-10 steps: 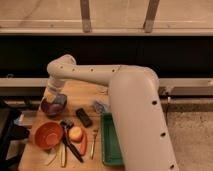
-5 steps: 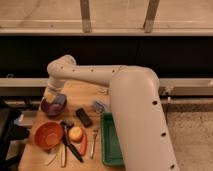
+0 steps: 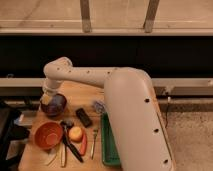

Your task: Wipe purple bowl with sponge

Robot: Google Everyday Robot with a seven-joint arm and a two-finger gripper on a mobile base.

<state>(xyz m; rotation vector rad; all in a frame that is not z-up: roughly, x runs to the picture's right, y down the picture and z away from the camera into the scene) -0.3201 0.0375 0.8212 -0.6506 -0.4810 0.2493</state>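
The purple bowl (image 3: 56,106) stands at the back left of the wooden table (image 3: 130,100). My arm reaches across from the right and bends down over it. My gripper (image 3: 47,99) hangs above the bowl's left rim, and it is shut. A small pale patch shows at its tip, but I cannot make out what it is. The sponge is not visible; it may be hidden under the gripper.
In front of the purple bowl sits an orange-red bowl (image 3: 48,135). To its right lie dark-handled utensils (image 3: 70,146), a yellow-orange fruit (image 3: 75,133), a fork (image 3: 94,142) and a black bar (image 3: 83,117). A blue-grey lump (image 3: 99,106) and a green tray (image 3: 109,145) lie by my arm.
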